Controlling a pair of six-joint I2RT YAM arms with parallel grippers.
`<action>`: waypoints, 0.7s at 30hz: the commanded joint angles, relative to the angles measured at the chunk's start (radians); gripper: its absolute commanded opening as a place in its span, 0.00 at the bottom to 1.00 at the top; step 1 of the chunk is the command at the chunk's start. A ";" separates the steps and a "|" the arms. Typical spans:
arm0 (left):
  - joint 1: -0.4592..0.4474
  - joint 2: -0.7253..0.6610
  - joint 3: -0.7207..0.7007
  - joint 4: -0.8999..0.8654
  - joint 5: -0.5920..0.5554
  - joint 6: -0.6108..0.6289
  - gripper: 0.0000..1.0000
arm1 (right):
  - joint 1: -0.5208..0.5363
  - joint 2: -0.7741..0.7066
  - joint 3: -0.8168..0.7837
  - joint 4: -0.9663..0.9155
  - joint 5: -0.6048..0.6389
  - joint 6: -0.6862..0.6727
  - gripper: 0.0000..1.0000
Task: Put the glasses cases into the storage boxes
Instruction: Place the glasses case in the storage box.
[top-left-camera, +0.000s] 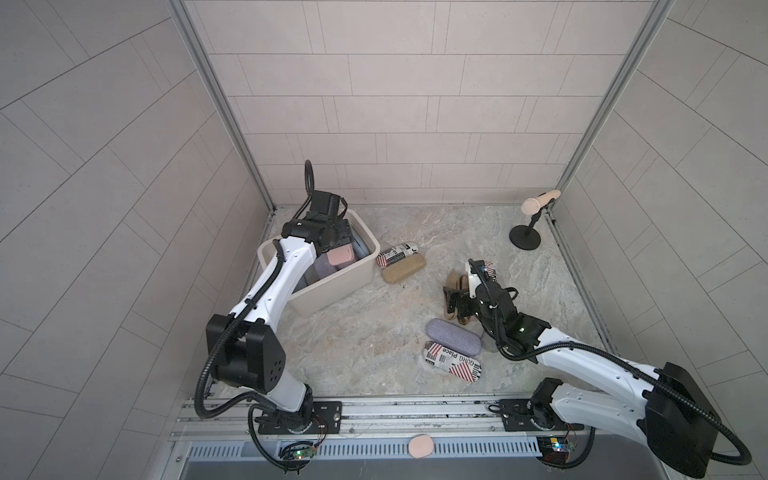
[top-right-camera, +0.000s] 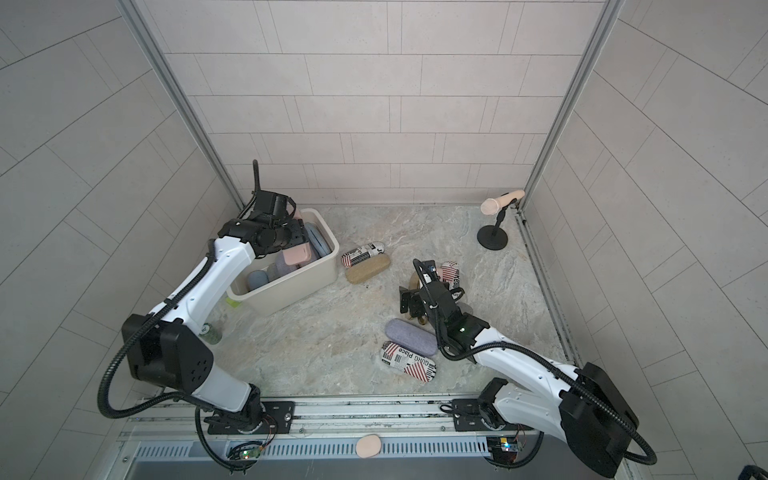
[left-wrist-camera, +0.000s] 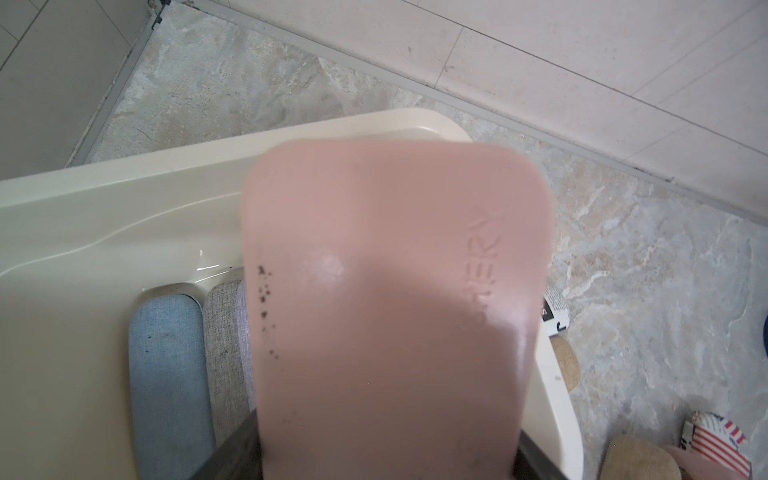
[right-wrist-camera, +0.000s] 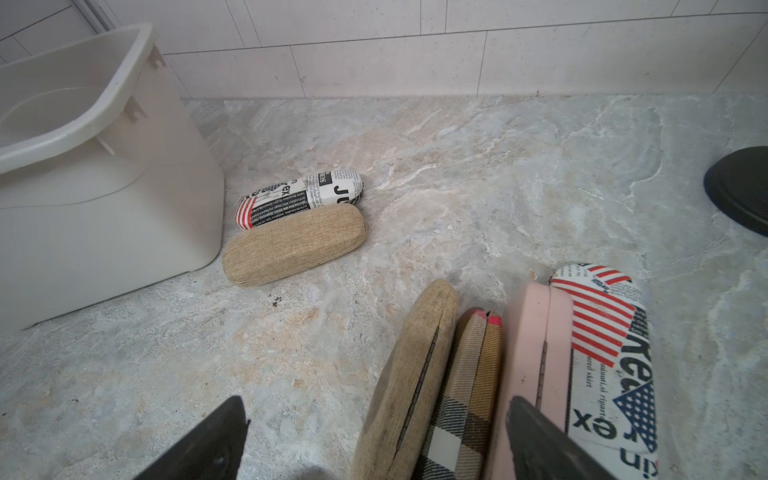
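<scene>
Task partly done. The left end effector (top-left-camera: 332, 246) grips a pink case (left-wrist-camera: 395, 291) by one end and holds it over the cream storage box (top-left-camera: 332, 291) at the far left of the marbled bench (top-left-camera: 374, 332); it is not yet released. Inside the box a light blue case (left-wrist-camera: 166, 374) and a grey case (left-wrist-camera: 226, 332) stand side by side, and further cases (top-right-camera: 258, 277) show in a top view. Eight cases are left on the bench. A newsprint case (top-left-camera: 397, 254) and a tan case (top-left-camera: 404, 268) lie just beside the box. A lilac-grey case (top-left-camera: 454, 336) and a flag-print case (top-left-camera: 452, 360) lie near the front. Four more stand on edge under the right arm. The right end effector (top-left-camera: 456, 302) is wide open and gripping nothing, its jaws straddling a linen case (right-wrist-camera: 407, 374) and a plaid case (right-wrist-camera: 465, 395), next to a second pink case (right-wrist-camera: 528, 353) and a striped newsprint case (right-wrist-camera: 602, 353). A pink oblong (top-left-camera: 421, 446), probably another case, lies off the bench on the front rail (top-left-camera: 374, 449).
</scene>
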 joint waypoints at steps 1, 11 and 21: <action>0.036 0.033 -0.039 0.124 0.022 -0.098 0.72 | 0.004 -0.018 0.023 0.005 0.009 -0.008 0.99; 0.111 0.198 -0.028 0.258 0.130 -0.170 0.73 | 0.005 -0.018 0.025 -0.006 0.022 -0.008 0.99; 0.117 0.229 0.084 0.113 0.188 -0.113 0.92 | 0.004 -0.021 0.025 -0.005 0.023 -0.008 0.99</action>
